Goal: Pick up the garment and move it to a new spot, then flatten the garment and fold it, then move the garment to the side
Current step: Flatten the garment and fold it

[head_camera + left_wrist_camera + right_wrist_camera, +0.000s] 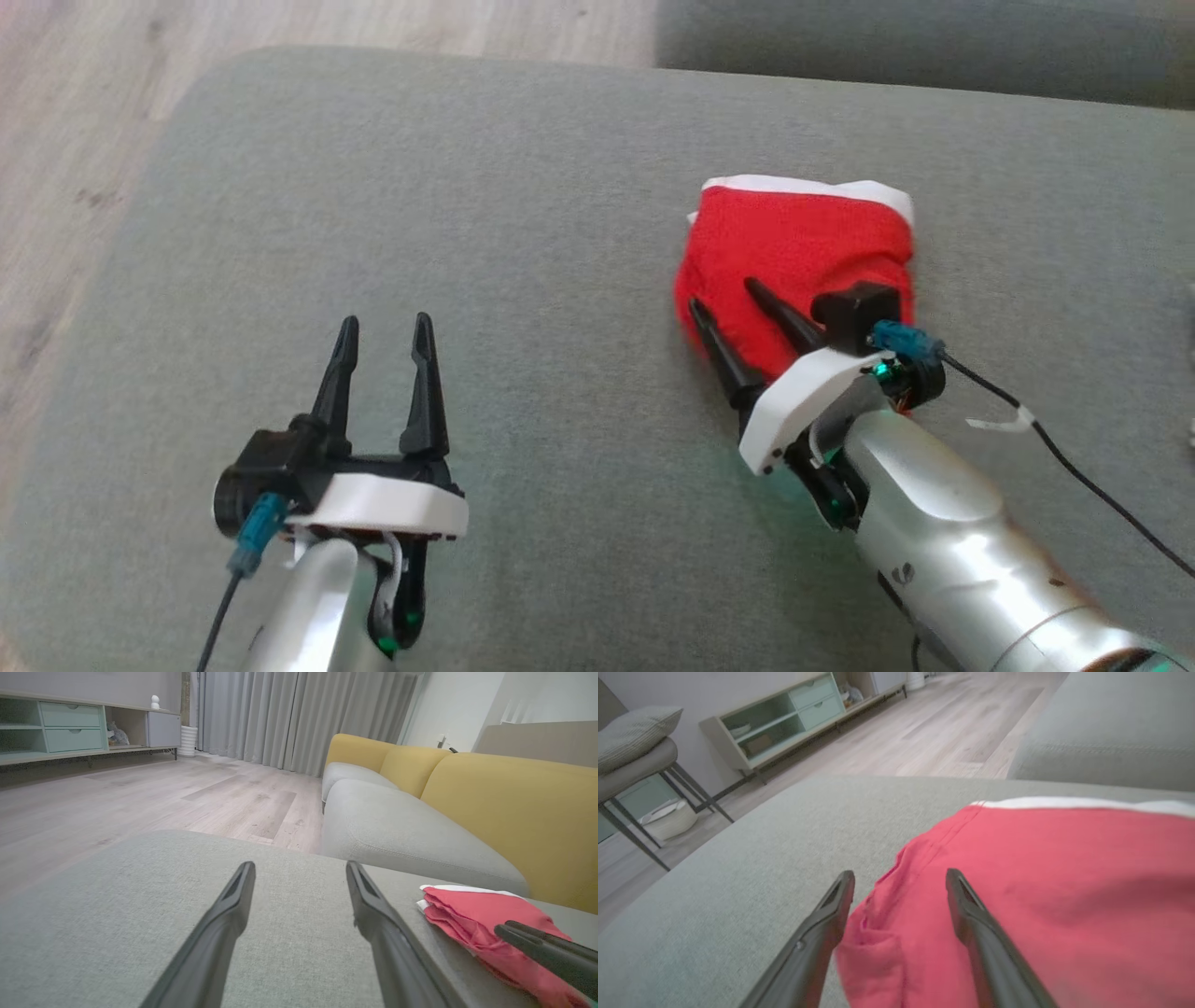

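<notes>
The garment (798,247) is red with a white band along its far edge, folded into a compact bundle on the grey cushion (523,233). My right gripper (724,291) stands open over the garment's near left corner, one finger at the edge of the cloth and the other above the red fabric, with nothing gripped. In the right wrist view the garment (1041,882) lies between and beyond the spread fingers of that gripper (900,879). My left gripper (386,325) is open over bare cushion to the left, well apart from the garment (472,914). Its fingers frame bare cushion around the left gripper (300,868).
A black cable (1074,457) trails from the right wrist across the cushion. Wooden floor (84,121) lies beyond the cushion's left edge. A sofa with yellow backrests (504,802) stands behind. A low cabinet (70,728) and a chair (635,774) stand across the floor.
</notes>
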Robot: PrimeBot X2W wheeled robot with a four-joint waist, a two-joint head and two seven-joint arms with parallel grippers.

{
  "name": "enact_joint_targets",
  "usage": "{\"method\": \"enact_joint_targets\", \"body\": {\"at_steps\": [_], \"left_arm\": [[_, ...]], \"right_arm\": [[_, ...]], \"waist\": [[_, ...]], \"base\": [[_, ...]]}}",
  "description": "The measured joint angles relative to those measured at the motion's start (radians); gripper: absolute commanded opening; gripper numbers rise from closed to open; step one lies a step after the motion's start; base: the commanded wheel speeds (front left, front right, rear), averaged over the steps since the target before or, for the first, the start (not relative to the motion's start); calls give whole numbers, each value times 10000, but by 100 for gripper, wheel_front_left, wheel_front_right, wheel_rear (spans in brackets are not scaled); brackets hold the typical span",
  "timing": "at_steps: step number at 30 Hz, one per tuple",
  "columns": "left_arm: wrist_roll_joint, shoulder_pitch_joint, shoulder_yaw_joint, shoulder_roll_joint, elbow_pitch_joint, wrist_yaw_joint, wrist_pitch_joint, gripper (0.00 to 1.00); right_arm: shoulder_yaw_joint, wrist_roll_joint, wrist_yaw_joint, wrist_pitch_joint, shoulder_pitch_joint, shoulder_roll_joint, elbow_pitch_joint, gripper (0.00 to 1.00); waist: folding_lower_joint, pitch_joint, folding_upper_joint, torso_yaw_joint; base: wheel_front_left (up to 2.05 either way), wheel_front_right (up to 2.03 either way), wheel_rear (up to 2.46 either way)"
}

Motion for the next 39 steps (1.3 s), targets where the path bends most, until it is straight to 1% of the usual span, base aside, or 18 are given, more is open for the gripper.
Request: {"method": "enact_joint_targets", "body": {"at_steps": [2, 5, 9, 11, 14, 15, 17, 20, 23, 28, 29, 30, 33, 35, 37, 38, 39], "left_arm": [[25, 0, 59, 2, -67, -71, 0, 100], [134, 1, 203, 0, -316, -84, 0, 100], [159, 9, 362, 2, -591, -86, 0, 100], [242, 14, 382, 2, -640, -169, 0, 100], [477, 27, 460, -2, -650, -242, 0, 100], [477, 27, 460, -2, -650, -242, 0, 100], [510, 47, 619, 0, -667, -247, 0, 100], [548, 136, 711, 0, -775, -253, 0, 100], [629, 383, 796, 0, -848, -251, 0, 100], [589, 660, 865, 2, -917, -247, 0, 100], [589, 651, 855, 2, -947, -247, 0, 100], [589, 633, 834, 2, -968, -249, 0, 100], [591, 525, 754, 2, -1009, -253, 0, 100], [589, 337, 667, 2, -1035, -257, 0, 100], [589, 79, 577, 0, -1070, -257, 0, 100], [545, -203, 451, 0, -1078, -255, 0, 100], [481, -312, 347, 0, -1087, -253, 0, 100]], "right_arm": [[-119, -17, 0, -211, -22, -2, -59, 100], [-650, -481, 0, -345, -124, -115, -382, 100], [-2476, -1791, 0, -357, -58, -692, -2034, 100], [-3524, -2522, 0, -393, 336, -909, -2849, 100], [-4909, -3430, 0, -428, 1584, -894, -3875, 100], [-4909, -3430, 0, -428, 1584, -894, -3875, 100], [-5705, -4006, 0, -428, 2568, -667, -4518, 100], [-6236, -4627, 0, -428, 3755, -295, -5348, 100], [-6468, -4836, 0, -426, 4539, 25, -5894, 100], [-6608, -4890, 0, -426, 4817, 94, -6278, 100], [-6560, -4888, 0, -426, 4788, 98, -6339, 71], [-6508, -4880, 0, -428, 4734, 102, -6347, 0], [-6378, -4882, 0, -428, 4369, 138, -6320, 0], [-6263, -4882, 0, -428, 3853, 136, -6232, 0], [-6102, -4821, 0, -428, 3204, 134, -5969, 0], [-5845, -4913, 0, -426, 2571, 123, -5601, 0], [-5733, -4970, 0, -422, 2282, 123, -5390, 0]], "waist": [[0, -75, 0, -195], [0, -199, 0, -522], [0, -361, 0, -1006], [0, -434, 0, -1239], [0, -537, 0, -1544], [0, -537, 0, -1544], [-1, -590, 0, -1742], [-1, -624, 0, -1988], [-1, -599, 0, -2142], [-1, -348, 0, -2241], [-1, -269, 0, -2236], [-1, -170, 0, -2220], [0, 171, 0, -2110], [0, 410, 0, -1987], [1, 646, 0, -1826], [2, 857, 0, -1609], [1, 952, 0, -1491]], "base": [[0, 0, 0], [0, 0, 0], [0, 0, 0], [0, 0, 0], [0, 0, 0], [0, 0, 0], [0, 0, 0], [0, 0, 0], [0, 0, 0], [0, 0, 0], [0, 0, 0], [0, 0, 0], [0, 0, 0], [0, 0, 0], [0, 0, 0], [0, 0, 0], [0, 0, 0]]}}
